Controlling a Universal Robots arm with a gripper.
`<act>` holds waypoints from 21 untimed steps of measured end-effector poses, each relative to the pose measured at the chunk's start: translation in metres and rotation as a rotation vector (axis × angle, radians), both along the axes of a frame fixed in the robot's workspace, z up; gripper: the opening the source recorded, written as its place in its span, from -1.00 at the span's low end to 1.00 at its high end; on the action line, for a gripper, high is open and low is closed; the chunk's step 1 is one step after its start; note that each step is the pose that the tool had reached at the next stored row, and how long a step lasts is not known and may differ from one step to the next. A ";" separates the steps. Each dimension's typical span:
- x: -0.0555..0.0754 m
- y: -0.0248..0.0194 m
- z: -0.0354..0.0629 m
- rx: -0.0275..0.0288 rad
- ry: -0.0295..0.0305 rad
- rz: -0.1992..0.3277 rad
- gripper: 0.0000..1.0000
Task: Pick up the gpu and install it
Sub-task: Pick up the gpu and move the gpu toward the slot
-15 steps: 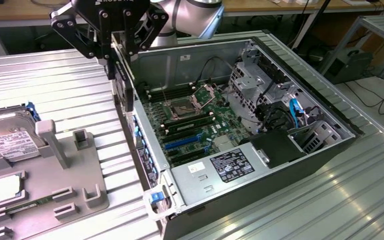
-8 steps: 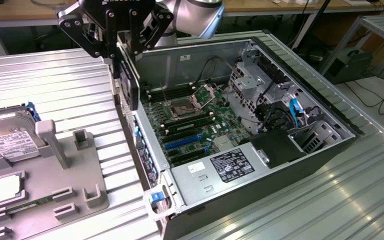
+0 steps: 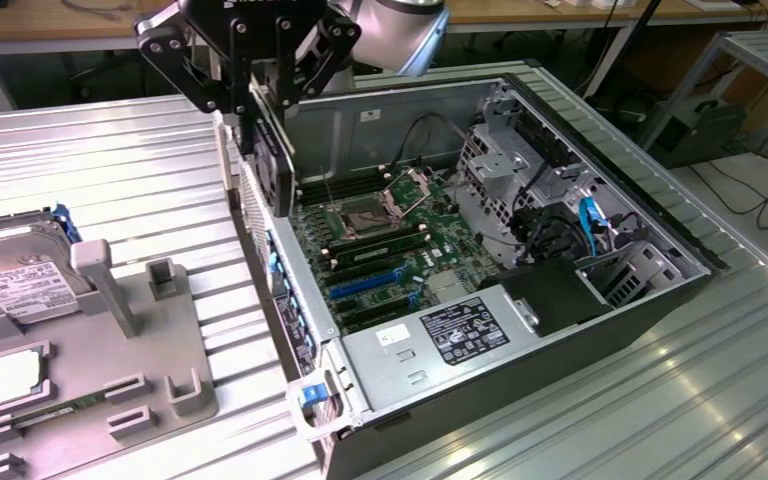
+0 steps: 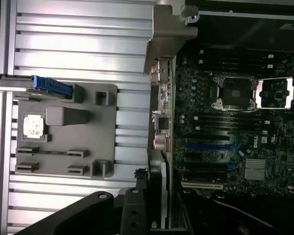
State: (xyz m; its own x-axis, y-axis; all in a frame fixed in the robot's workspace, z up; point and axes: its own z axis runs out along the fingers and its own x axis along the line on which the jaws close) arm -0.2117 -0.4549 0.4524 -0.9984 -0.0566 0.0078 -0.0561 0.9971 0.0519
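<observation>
**Exterior view.** The gripper (image 3: 261, 105) is clamped on the gpu (image 3: 272, 165). The card hangs on edge over the wall of the open case (image 3: 558, 370) at the exterior view's left. Pick-up is done, but seating is not (the blue slots (image 3: 364, 287) on the board (image 3: 398, 250) lie bare).

**Wrist view.** The gpu (image 4: 159, 147) runs edge-on from the gripper (image 4: 137, 205) along the board's margin. It is near the blue slots (image 4: 206, 145) but apart from them, and well apart from the tray (image 4: 63, 142). Insertion remains.

The gpu (image 3: 272, 165) shows edge-on, fan face hidden; the exterior view's top crops the gripper (image 3: 253, 105).
</observation>
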 end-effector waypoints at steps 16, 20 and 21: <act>0.022 0.0013 0.0000 0.0000 0.0000 0.000 -0.44; 0.029 0.0016 0.0000 0.0000 0.0000 0.000 -0.44; 0.030 0.0017 0.0000 0.0000 0.0000 0.000 -0.44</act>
State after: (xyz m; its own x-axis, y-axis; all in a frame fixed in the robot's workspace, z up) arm -0.1818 -0.4533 0.4524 -0.9984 -0.0566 0.0078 -0.0562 0.9971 0.0519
